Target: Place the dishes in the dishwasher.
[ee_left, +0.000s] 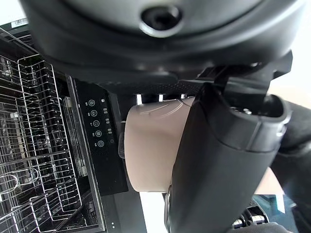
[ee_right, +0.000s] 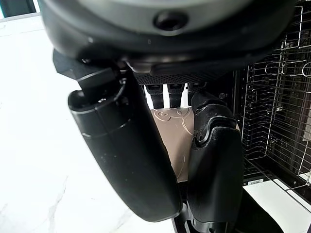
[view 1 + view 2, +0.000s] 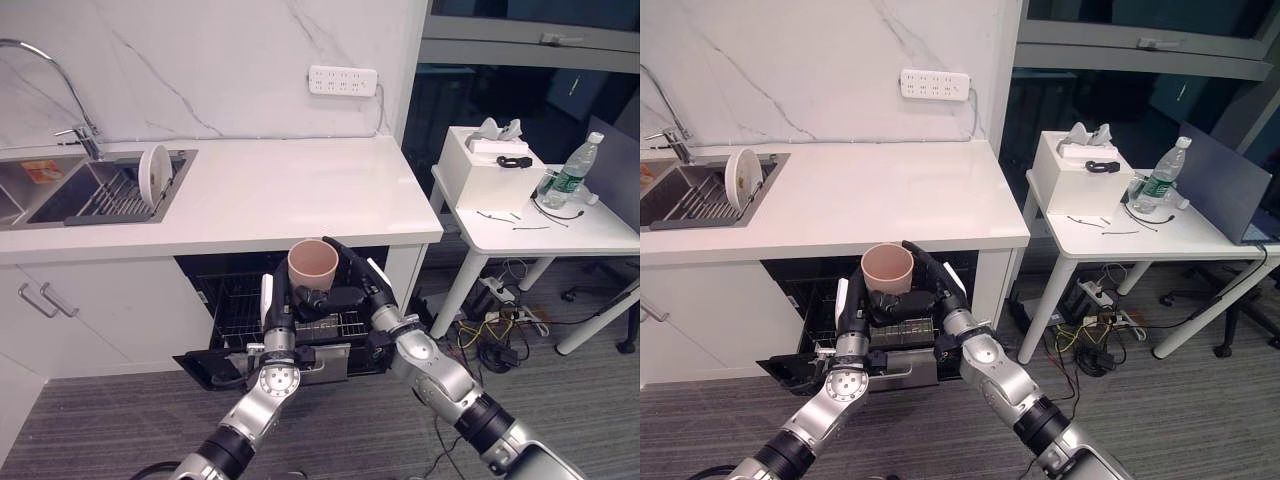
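A beige cup (image 3: 313, 262) is held upright in front of the counter edge, above the pulled-out wire rack (image 3: 236, 300) of the open dishwasher. My left hand (image 3: 280, 312) grips it from the left, and the cup (image 1: 155, 145) sits between its thumb and fingers. From the right, my right hand (image 3: 355, 290) holds its fingers open beside the lower part of the cup (image 2: 172, 136). A white plate (image 3: 155, 172) stands on edge in the sink's drying rack (image 3: 110, 195) at the far left.
The dishwasher door (image 3: 215, 368) lies open and low, under the white counter (image 3: 290, 190). A white side table (image 3: 560, 230) on the right carries a box (image 3: 490, 160) and a water bottle (image 3: 572, 172). Cables (image 3: 490, 340) lie on the floor below it.
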Motion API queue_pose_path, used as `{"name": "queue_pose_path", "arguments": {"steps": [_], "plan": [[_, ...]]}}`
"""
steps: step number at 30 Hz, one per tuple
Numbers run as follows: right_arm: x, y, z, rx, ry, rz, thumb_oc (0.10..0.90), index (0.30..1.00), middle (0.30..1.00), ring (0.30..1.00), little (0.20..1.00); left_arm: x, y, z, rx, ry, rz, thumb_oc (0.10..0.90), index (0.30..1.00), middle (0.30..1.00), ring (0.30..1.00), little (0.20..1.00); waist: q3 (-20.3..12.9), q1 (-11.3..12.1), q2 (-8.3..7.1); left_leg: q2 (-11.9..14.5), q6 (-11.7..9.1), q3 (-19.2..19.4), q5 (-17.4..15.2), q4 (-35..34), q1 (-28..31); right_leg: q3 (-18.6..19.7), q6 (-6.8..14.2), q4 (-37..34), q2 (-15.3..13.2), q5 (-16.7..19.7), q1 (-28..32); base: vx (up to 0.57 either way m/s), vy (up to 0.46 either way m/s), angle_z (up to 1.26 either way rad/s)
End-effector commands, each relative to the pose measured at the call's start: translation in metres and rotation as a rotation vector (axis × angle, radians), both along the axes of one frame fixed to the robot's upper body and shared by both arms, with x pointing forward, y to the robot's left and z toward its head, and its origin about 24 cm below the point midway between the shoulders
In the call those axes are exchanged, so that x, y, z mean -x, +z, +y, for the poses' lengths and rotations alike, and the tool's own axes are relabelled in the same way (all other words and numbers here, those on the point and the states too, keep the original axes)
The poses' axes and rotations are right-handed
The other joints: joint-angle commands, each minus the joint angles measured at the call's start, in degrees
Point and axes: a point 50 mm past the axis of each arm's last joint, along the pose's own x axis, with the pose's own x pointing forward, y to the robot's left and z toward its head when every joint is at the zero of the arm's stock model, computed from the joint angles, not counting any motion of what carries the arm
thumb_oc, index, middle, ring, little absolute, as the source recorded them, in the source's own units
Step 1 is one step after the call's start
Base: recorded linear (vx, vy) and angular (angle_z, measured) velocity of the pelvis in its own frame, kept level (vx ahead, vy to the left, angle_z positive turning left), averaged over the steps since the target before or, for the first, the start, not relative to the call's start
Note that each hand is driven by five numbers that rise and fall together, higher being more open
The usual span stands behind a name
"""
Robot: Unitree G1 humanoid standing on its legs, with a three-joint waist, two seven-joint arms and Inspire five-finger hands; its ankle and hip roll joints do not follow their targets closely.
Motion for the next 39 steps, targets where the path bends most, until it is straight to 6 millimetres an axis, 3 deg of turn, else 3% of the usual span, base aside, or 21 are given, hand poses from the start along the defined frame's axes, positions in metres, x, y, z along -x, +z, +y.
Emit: {"name": "queue_pose_path", "arguments": {"steps": [1,8,26,27,28,29,39], "plan": [[-0.006,0.065,0.049,-0.222,0.158,-0.193,0.800,0.900,0.900,0.900,0.900,0.002,0.064,-0.082,0.010,-0.433,-0.372,0.400,0.300,0.300,0.300,0.300,-1.49,0.36,-0.50,2.62,-2.37,-2.16,-3.21,1.94,1.46,-0.81,6.15,-4.33,-3.93,5.96,3.60,0.00,0.000,0.00],[0.001,0.059,0.060,-0.144,0.332,-0.209,0.800,0.900,0.900,0.900,0.900,0.005,0.064,-0.086,-0.001,-0.499,-0.367,0.400,0.300,0.300,0.300,0.300,-1.62,0.74,-0.77,2.37,-2.28,-2.20,-3.38,1.94,1.67,-1.08,6.20,-4.33,-4.02,5.83,3.95,0.02,-0.005,0.01],[0.003,0.071,0.068,-0.103,0.368,-0.306,0.800,0.900,0.900,0.900,0.900,0.014,0.061,-0.099,0.021,-0.596,-0.354,0.400,0.300,0.300,0.300,0.300,-1.49,1.21,-0.94,1.75,-1.89,-2.48,-3.62,1.94,2.22,-1.07,6.11,-4.33,-4.01,5.77,4.50,0.01,-0.003,0.01],[0.003,0.071,0.067,-0.104,0.366,-0.307,0.653,0.679,0.679,0.679,0.679,0.014,0.062,-0.099,0.021,-0.596,-0.354,0.400,0.300,0.300,0.300,0.300,-1.48,1.23,-0.93,1.74,-1.87,-2.51,-3.63,1.94,2.23,-1.10,6.10,-4.33,-4.02,5.76,4.52,0.00,0.000,0.00],[0.003,0.072,0.067,-0.102,0.360,-0.311,0.463,0.394,0.394,0.394,0.394,0.014,0.062,-0.099,0.022,-0.596,-0.354,0.400,0.300,0.300,0.300,0.300,-1.46,1.24,-0.92,1.70,-1.83,-2.54,-3.64,1.94,2.26,-1.12,6.07,-4.33,-4.01,5.74,4.56,0.00,0.000,0.00],[0.003,0.072,0.067,-0.100,0.354,-0.316,0.400,0.300,0.300,0.300,0.300,0.014,0.062,-0.099,0.023,-0.596,-0.354,0.400,0.300,0.300,0.300,0.300,-1.43,1.25,-0.91,1.67,-1.80,-2.58,-3.64,1.94,2.29,-1.12,6.05,-4.33,-3.99,5.75,4.59,0.00,0.000,0.00],[0.001,0.079,0.062,-0.147,0.280,-0.360,0.400,0.300,0.300,0.300,0.300,0.016,0.061,-0.100,0.033,-0.600,-0.349,0.400,0.300,0.300,0.300,0.300,-1.21,1.09,-0.66,1.64,-1.73,-2.50,-3.71,1.94,2.42,-1.04,6.01,-4.33,-3.95,5.71,4.63,0.00,0.000,0.00]]}}
